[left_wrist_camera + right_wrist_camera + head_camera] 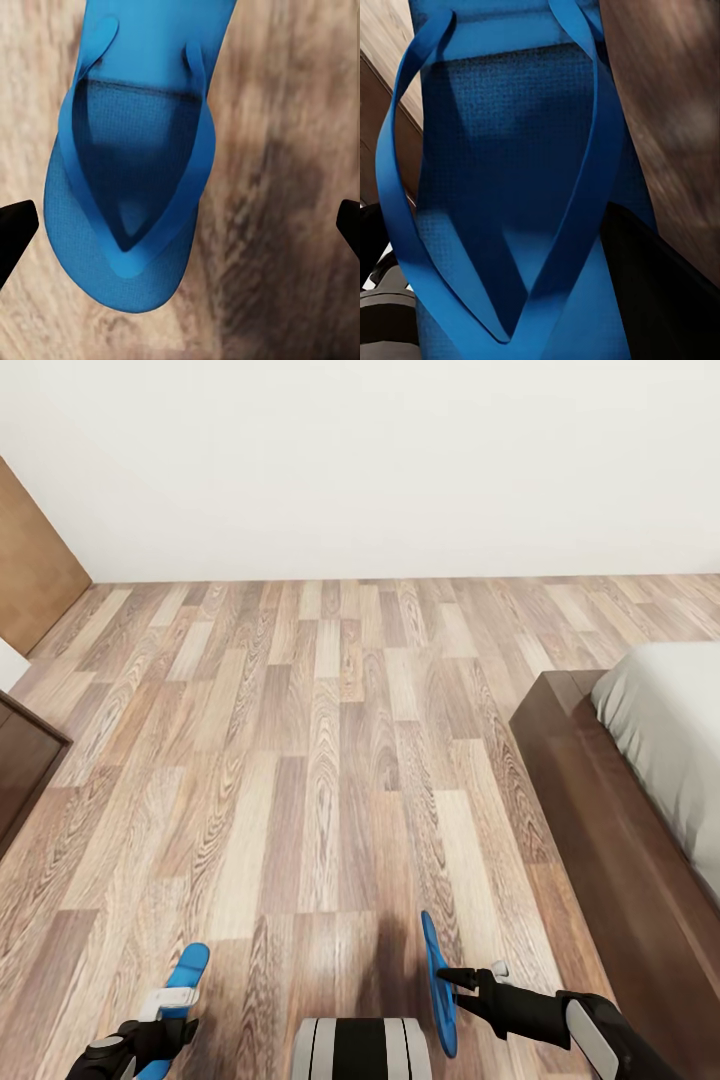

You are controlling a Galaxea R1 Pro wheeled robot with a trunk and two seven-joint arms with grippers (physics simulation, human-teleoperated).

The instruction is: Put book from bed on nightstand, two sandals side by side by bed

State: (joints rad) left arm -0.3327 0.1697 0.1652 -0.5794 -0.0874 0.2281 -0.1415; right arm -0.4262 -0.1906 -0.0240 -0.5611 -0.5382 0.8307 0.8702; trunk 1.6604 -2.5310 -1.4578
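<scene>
Left to right. My left gripper (178,1000) is open over one sandal (180,985) lying on the wood floor (330,760), long axis running roughly fore-aft in the head view, heel end forward. In the left wrist view that same sandal (135,172) sits strap-side up, with my dark fingertips (15,229) spread wide at both picture edges, apart from the sole. It's just resting under me; the heel is cut off by the frame.

My right gripper (462,982) pinches the other sandal (437,980), which stands on edge, long axis also fore-aft. The right wrist view shows its straps and sole (510,187) up close, a dark finger (660,277) pressed against its side.

The bed (600,820) lies to my right, its dark frame edge running away from me, mattress on top. The right arm is nearer, so that sandal likely goes down first beside the frame, laid flat, and the left one parallel to it.

Book and nightstands not visible. A dark cabinet corner (20,760) sits far left, clipped.
</scene>
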